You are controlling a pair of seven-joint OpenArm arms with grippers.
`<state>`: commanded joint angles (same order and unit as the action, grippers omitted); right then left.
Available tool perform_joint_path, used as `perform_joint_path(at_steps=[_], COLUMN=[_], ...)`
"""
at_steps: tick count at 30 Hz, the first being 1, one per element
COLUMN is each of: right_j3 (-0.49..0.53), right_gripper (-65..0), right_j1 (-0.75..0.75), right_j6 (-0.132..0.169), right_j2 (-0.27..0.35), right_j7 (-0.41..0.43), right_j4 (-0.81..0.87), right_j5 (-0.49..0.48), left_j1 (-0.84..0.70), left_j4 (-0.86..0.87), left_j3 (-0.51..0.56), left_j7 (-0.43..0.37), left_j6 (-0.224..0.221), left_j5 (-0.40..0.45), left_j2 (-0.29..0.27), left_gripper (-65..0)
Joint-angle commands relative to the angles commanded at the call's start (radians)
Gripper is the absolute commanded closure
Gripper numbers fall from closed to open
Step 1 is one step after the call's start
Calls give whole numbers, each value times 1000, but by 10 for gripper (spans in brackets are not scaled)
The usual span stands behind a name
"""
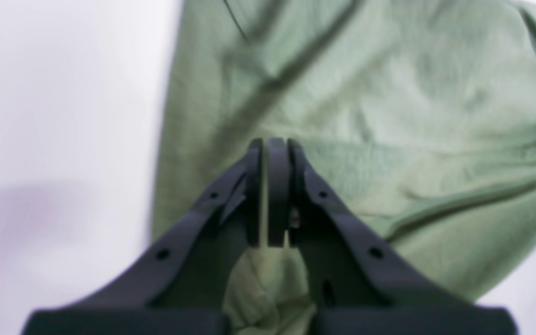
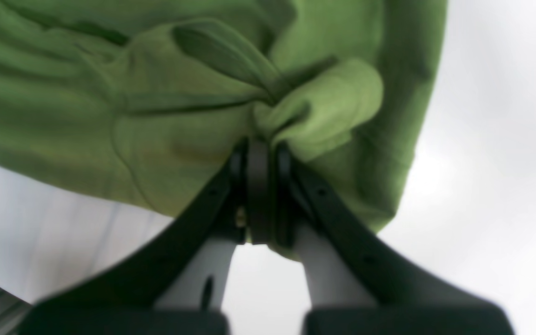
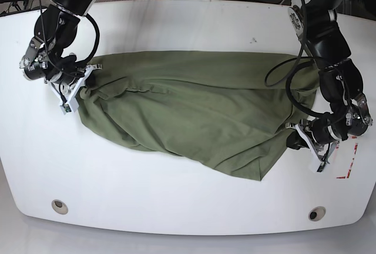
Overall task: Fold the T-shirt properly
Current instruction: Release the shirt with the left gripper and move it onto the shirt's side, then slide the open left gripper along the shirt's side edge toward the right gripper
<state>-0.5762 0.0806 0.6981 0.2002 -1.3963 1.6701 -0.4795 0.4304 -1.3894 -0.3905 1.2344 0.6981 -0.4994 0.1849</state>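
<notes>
Across the middle of the white counter [image 3: 188, 24], the T-shirt [image 3: 194, 107] lies spread between my two arms. It is plain olive-green cloth, soft and heavily creased, bunched into folds rather than flat. Its upper edge runs nearly straight; its lower edge sags toward the near side of the counter and ends in a loose corner.

My right claw [image 2: 258, 149] is clamped on a gathered wad of the T-shirt [image 2: 179, 116]. Cloth bulges out on both sides of the closed fingers. In the base view this claw [image 3: 79, 83] sits at the garment's left end.

My left claw [image 1: 275, 144] is closed but empty, above the T-shirt [image 1: 389, 116]. No fabric is pinched between the pads, and the cloth shows below them. In the base view this claw [image 3: 298, 136] sits at the garment's right end, close to the counter surface.

No label or print on the cloth is legible. A white tag with red marks [image 3: 348, 163] lies on the counter beside my left claw; its writing cannot be read.
</notes>
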Motion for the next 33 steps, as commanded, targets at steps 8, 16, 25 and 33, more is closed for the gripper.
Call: perform_joint_path(at_steps=[8,16,25,33], right_j3=[0,2,2,2], right_gripper=[0,0,0,0], right_j1=[2,0,-6,-2], right_j6=[0,0,0,0], right_j2=[6,3,0,0], right_j7=[0,0,0,0], right_j4=[-2,-2,-2,-2], right_j5=[0,0,0,0], left_j1=[-14,-44,-44,-15], left_j4=[-78,140,221,331], left_j3=[0,0,-54,-54], left_j7=[35,8,-44,-78], left_j6=[0,0,0,0], left_j5=[2,2,2,2], left_j2=[2,64,66,28], left_gripper=[0,-196,-386,-386])
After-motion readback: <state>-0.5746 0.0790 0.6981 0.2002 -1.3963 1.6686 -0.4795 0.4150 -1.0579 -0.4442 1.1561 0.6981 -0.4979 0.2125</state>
